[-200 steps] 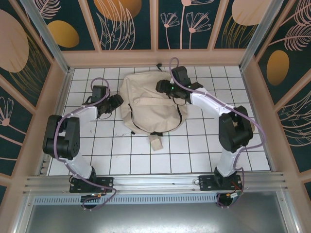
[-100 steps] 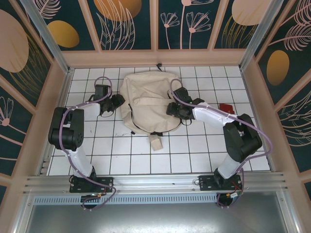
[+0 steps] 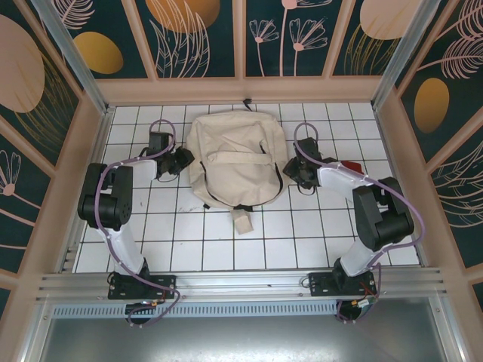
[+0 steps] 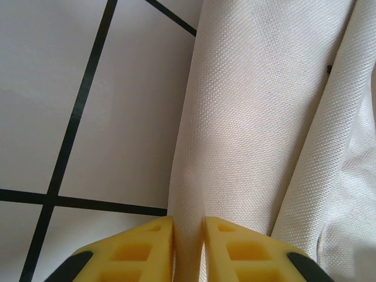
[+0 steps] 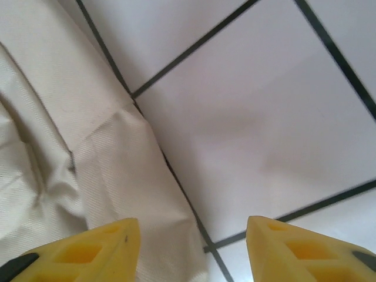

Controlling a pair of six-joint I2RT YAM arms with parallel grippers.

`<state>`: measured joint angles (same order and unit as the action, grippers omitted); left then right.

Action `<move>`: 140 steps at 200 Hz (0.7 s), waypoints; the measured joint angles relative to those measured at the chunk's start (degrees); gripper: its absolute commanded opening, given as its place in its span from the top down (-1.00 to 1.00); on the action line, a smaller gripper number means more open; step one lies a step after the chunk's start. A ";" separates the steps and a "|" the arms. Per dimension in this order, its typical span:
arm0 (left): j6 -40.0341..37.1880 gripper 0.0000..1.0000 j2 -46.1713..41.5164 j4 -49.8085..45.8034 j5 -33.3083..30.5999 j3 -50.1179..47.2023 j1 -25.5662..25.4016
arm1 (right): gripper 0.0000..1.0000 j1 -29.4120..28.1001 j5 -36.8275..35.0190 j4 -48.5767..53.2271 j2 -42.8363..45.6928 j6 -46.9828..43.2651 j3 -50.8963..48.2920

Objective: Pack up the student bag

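Right gripper (image 5: 188, 232) slid off student bag (image 3: 235, 162) to edge, spread, empty; left gripper (image 4: 188, 226) pinches bag fold.

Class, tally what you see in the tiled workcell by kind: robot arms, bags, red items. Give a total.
Robot arms: 2 (left arm, right arm)
Bags: 1 (student bag)
Red items: 1 (red item, partly hidden behind the right arm)
Total: 4
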<state>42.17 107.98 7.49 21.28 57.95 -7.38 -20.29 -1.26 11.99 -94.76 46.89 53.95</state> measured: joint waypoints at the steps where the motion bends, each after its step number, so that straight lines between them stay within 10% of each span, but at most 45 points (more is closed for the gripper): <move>1: 0.09 0.70 0.02 0.02 0.04 0.00 0.02 | 0.08 0.07 0.37 -0.26 -0.11 -0.02 0.00; 45: 0.11 0.95 0.13 0.24 0.83 0.00 0.26 | 0.36 0.92 7.72 -5.03 -4.33 1.81 0.00; 84: 0.13 1.00 -0.24 0.04 0.57 -0.04 0.26 | 1.00 1.42 10.08 -5.81 -6.16 1.22 0.20; 140: 1.03 1.00 -7.89 0.98 0.59 -6.34 0.26 | 1.00 1.68 9.22 -7.13 -10.36 -3.78 5.49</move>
<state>43.20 100.09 8.47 21.87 51.62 -7.11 -18.61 7.97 4.86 -105.12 43.11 59.44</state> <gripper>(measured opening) 0.049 0.048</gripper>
